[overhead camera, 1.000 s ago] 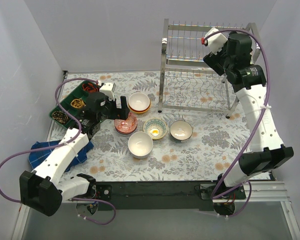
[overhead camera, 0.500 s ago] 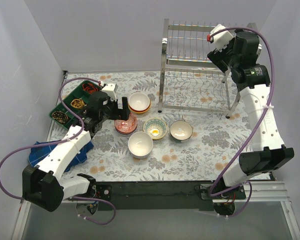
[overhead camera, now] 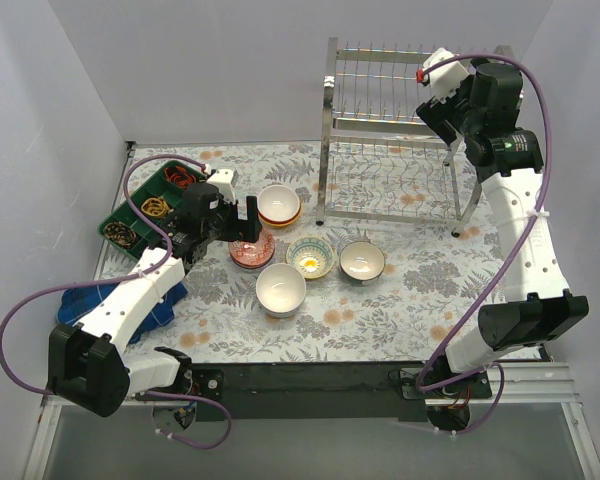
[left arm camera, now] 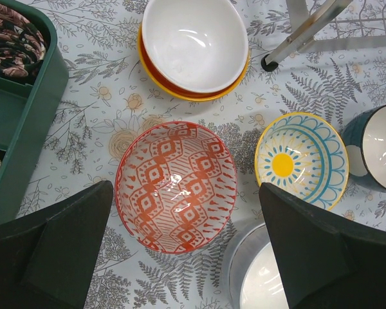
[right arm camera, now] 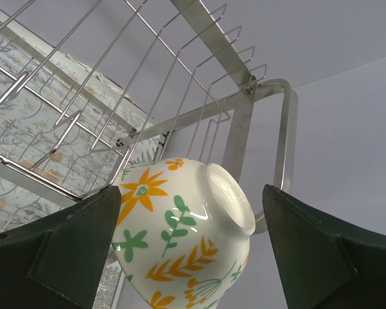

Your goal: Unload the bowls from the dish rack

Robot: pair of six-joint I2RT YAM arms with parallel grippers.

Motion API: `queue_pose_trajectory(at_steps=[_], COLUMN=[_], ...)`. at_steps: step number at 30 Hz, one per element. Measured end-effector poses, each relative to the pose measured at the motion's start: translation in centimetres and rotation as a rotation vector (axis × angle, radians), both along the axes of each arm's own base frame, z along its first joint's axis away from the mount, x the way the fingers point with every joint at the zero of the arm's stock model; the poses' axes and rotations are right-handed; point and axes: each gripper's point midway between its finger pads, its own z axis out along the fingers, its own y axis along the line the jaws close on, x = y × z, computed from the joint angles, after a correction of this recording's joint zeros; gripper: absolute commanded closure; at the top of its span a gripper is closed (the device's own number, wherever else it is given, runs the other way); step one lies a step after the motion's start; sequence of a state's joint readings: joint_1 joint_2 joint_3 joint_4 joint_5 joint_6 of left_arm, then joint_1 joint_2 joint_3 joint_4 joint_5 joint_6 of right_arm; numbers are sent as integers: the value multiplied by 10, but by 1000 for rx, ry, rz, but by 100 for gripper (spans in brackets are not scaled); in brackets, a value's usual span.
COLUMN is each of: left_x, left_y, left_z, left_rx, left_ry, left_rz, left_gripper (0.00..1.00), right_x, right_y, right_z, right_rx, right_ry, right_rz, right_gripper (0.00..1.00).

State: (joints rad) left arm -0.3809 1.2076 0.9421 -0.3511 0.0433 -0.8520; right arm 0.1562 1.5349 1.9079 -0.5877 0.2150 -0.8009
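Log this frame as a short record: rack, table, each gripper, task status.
dish rack: floral bowl on upper tier, right end; no other bowl visible in it
table: orange-yellow stack, red-patterned bowl, sun-patterned bowl, teal bowl, white bowl
left gripper: open, above the red-patterned bowl
right gripper: open, jaws either side of the floral bowl
status: floral bowl not yet lifted out

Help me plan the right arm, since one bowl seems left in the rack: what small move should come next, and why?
Probably ease the right gripper forward onto the floral bowl. Its jaws stand open, and the wrist view shows that bowl sitting in the dish rack, centred between them and not yet gripped.
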Motion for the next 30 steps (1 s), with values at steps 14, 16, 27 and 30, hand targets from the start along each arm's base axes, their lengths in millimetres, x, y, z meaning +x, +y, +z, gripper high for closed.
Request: queue_pose_trajectory(at_steps=[14, 16, 27, 30], left_x=[-1, -1, -2, -2], left_y=[-2, -3, -4, -4], left_z=[0, 0, 0, 0], left_rx=[-7, -9, -13, -14], left_ry=[3, 4, 5, 5], left_rz=[-12, -15, -21, -22], left_gripper=[2, 2, 2, 2], right_x=[-3, -4, -12, -12], right_y=[-3, -2, 8, 15], right_z=[2, 1, 1, 1], right_rx=[3, 0, -18, -10], right_ry=[-23, -31, -30, -30], right_rz=[-17, -8, 91, 130], right_gripper=[1, 1, 1, 1])
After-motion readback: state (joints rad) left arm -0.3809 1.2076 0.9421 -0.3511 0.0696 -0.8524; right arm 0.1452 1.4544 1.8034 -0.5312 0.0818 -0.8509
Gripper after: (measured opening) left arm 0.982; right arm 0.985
